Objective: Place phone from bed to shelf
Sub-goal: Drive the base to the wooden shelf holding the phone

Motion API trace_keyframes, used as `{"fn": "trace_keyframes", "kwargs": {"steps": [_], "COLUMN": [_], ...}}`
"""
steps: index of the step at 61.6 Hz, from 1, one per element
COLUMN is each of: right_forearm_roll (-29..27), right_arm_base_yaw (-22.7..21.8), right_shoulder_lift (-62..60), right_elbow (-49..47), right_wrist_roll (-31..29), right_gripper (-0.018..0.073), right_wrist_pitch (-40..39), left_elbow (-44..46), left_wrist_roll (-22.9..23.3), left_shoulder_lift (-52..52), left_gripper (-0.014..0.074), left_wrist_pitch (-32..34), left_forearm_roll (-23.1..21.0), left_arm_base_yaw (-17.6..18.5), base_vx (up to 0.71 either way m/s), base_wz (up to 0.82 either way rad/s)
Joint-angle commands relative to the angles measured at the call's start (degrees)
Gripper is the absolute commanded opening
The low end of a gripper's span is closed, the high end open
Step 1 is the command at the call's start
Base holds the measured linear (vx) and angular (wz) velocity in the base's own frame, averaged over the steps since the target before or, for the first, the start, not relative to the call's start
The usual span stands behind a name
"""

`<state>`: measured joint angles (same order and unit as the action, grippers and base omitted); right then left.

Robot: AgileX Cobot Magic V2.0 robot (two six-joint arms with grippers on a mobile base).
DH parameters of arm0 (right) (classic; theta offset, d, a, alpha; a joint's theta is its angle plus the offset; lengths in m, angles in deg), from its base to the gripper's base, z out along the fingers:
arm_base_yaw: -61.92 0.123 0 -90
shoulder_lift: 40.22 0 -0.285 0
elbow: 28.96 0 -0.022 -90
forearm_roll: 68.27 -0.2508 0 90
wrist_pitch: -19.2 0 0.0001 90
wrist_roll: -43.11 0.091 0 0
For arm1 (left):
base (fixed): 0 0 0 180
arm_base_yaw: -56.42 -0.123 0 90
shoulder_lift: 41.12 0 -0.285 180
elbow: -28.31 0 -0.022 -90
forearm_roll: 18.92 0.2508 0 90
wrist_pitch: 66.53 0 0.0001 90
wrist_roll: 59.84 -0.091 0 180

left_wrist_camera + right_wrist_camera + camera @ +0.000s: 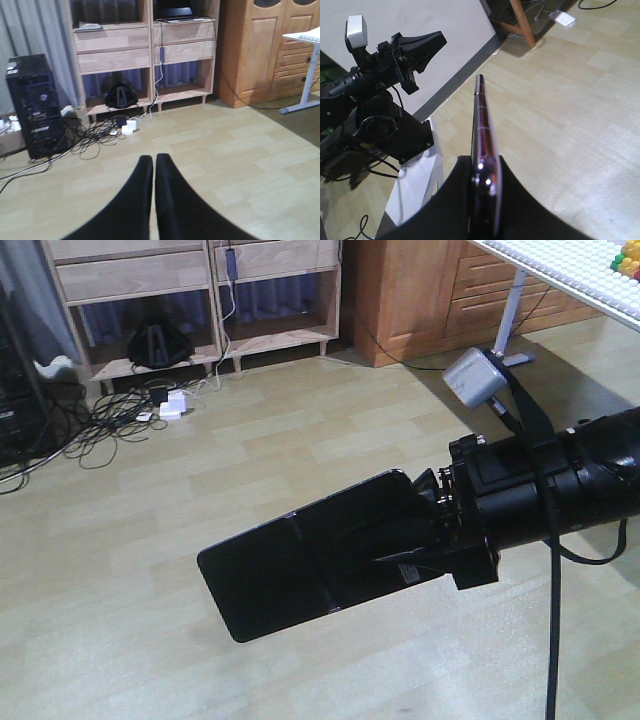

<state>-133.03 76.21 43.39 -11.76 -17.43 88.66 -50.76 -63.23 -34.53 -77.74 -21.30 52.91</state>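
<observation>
Grips the phone (pixel 250 585) by one end only in the right gripper (pixel 345 555), out over bare floor (pixel 300 430) well apart from the shelf (pixel 117 39), with left gripper (pixel 153 162) closed empty; may slip out on a jolt.

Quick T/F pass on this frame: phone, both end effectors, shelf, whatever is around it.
1. The right end effector is clamped on the phone. True.
2. The phone lies flat on a bed. False: no bed is in view, and the phone is held in the air above the wooden floor.
3. The left end effector is shut and holds nothing. True.
4. The phone rests on the shelf. False: it is in the right end effector's grip, and the shelf stands across the room.
5. The black computer tower stands to the right of the shelf. False: in the left wrist view it is to the left.
</observation>
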Motion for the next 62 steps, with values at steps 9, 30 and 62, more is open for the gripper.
{"fn": "trace_keyframes", "kwargs": {"steps": [9, 30, 62], "right_forearm_roll": [-4.96, -4.98, -4.98], "right_arm_base_yaw": [0.01, 0.01, 0.01], "right_shoulder_lift": [-1.76, -1.76, -1.76], "right_elbow": [-1.60, -1.60, -1.60], "right_wrist_roll": [-0.34, -0.34, -0.34], "right_gripper": [-0.0002, -0.0002, -0.0002], "right_wrist_pitch": [4.30, 4.30, 4.30], "left_elbow": [-0.41, -0.41, -0.41], "left_wrist_roll": [0.00, 0.00, 0.00], "left_shoulder_lift": [-0.29, -0.29, -0.29], "left_gripper": [0.0001, 0.0001, 0.0001], "left_wrist_pitch": [4.04, 4.04, 4.04], "left_forearm_roll": [-0.58, -0.58, -0.58], "left_arm_base_yaw": [-0.07, -0.07, -0.07], "base_vx": [0.39, 0.39, 0.41], "base_wz": [-0.14, -0.19, -0.16]}}
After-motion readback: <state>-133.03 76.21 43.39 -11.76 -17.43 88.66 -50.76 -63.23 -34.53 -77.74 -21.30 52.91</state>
